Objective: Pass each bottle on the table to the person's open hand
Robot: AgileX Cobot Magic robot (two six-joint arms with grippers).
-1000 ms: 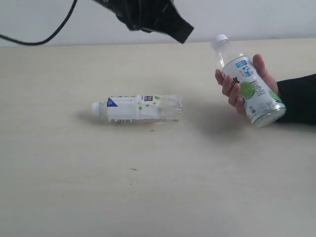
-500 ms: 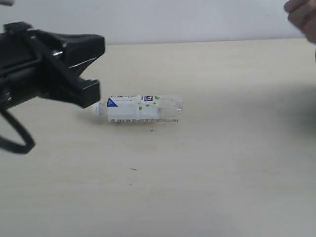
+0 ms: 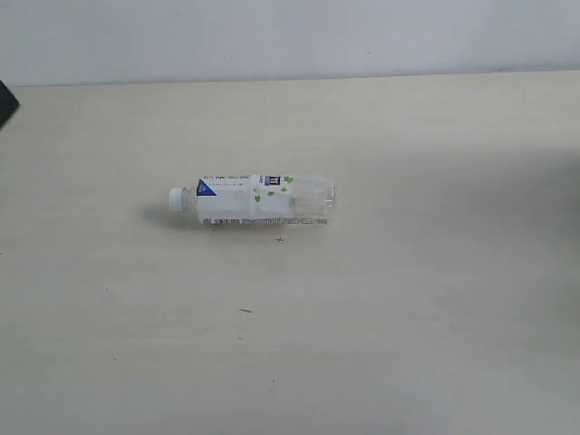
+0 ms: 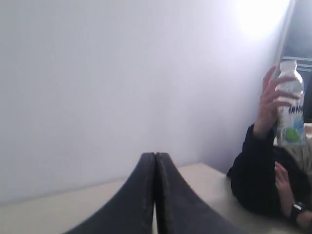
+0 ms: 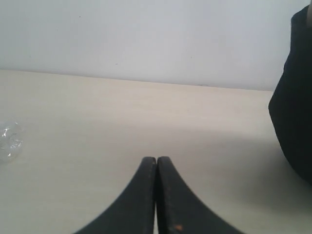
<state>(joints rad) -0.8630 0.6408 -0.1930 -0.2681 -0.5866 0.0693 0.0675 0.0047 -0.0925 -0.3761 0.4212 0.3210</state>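
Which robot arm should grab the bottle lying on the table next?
Probably left. The bottle lies on the left arm's side of the table. The left gripper and right gripper are both shut and empty.

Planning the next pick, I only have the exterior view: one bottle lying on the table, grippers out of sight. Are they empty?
Observer: The left gripper is shut on nothing.
Operator: Right one?
Observer: The right gripper is shut too, empty, with the table beyond it.
Operator: Is the person's hand free?
Observer: No, the person's raised hand holds a green-labelled bottle upright.
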